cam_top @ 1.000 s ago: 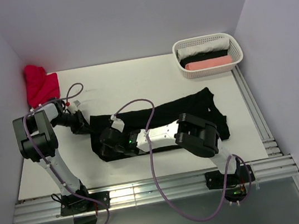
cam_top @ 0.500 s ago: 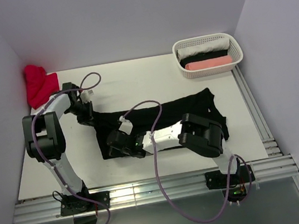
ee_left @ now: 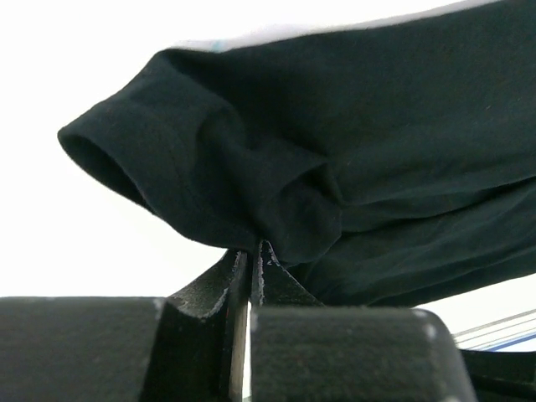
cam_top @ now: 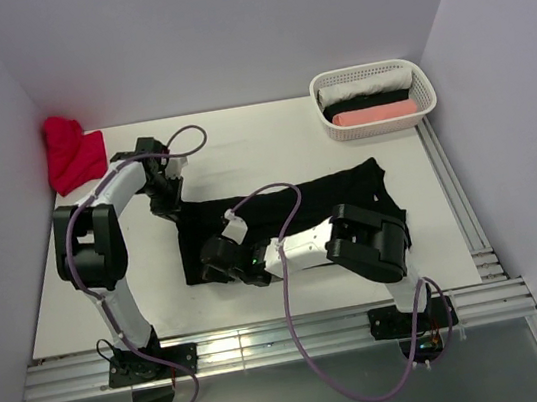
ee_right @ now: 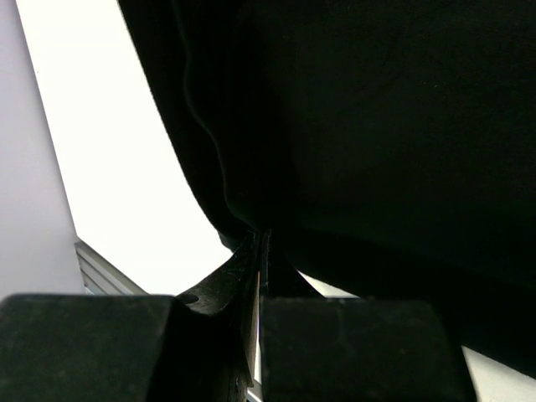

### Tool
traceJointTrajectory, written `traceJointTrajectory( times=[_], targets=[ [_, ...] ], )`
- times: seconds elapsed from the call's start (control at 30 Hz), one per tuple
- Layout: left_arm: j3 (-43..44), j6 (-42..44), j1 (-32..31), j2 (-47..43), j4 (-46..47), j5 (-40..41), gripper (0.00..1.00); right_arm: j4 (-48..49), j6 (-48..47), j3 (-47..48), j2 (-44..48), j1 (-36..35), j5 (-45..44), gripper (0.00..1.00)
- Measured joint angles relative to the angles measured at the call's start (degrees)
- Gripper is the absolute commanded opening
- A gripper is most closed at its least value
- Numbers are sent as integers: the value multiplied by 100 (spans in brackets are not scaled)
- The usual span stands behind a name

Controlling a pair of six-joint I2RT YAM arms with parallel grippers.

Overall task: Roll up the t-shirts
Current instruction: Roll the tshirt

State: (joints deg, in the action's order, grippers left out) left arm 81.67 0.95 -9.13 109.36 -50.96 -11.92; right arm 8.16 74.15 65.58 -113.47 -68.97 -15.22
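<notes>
Nearest us, the right gripper (cam_top: 204, 262) has its fingers pressed together on the near left edge of the black t-shirt (cam_top: 314, 199), which lies spread across the middle of the table (cam_top: 240, 145). Further back, the left gripper (ee_left: 251, 248) pinches a bunched fold by the sleeve at the shirt's far left corner. Way back, crumpled red cloth (cam_top: 70, 155) sits far left, and a white basket (cam_top: 368, 70) of rolled cloths (cam_top: 370, 103) sits far right.

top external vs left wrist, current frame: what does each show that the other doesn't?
Top external only: white basket holding rolled tees, red tee in the far-left corner, right end effector on the black t-shirt. Left wrist only: open sleeve cuff, fold pinched between shut fingers. Both: black t-shirt, left end effector gripping it.
</notes>
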Motion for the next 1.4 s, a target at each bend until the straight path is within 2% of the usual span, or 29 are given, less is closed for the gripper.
traceJointTrajectory(
  times=[0.3, 0.87, 0.97, 1.0, 1.23, 1.4],
  targets=[
    [286, 199, -90, -24, -378, 461, 4, 192, 151, -109, 13, 0, -63, 0],
    [481, 245, -1263, 317, -361, 1075, 10, 407, 702, -778, 195, -13, -302, 0],
    [481, 247, -1379, 398, -308, 1102, 14, 426, 767, -807, 203, -28, -343, 0],
    [481, 247, -1408, 422, -295, 1119, 18, 431, 789, -809, 203, -33, -350, 1],
    [481, 278, -1460, 577, -216, 1137, 37, 442, 907, -828, 212, -79, -452, 21],
    [481, 293, -1458, 577, -203, 1126, 45, 190, 911, -831, 442, -138, -645, 28]
  ],
)
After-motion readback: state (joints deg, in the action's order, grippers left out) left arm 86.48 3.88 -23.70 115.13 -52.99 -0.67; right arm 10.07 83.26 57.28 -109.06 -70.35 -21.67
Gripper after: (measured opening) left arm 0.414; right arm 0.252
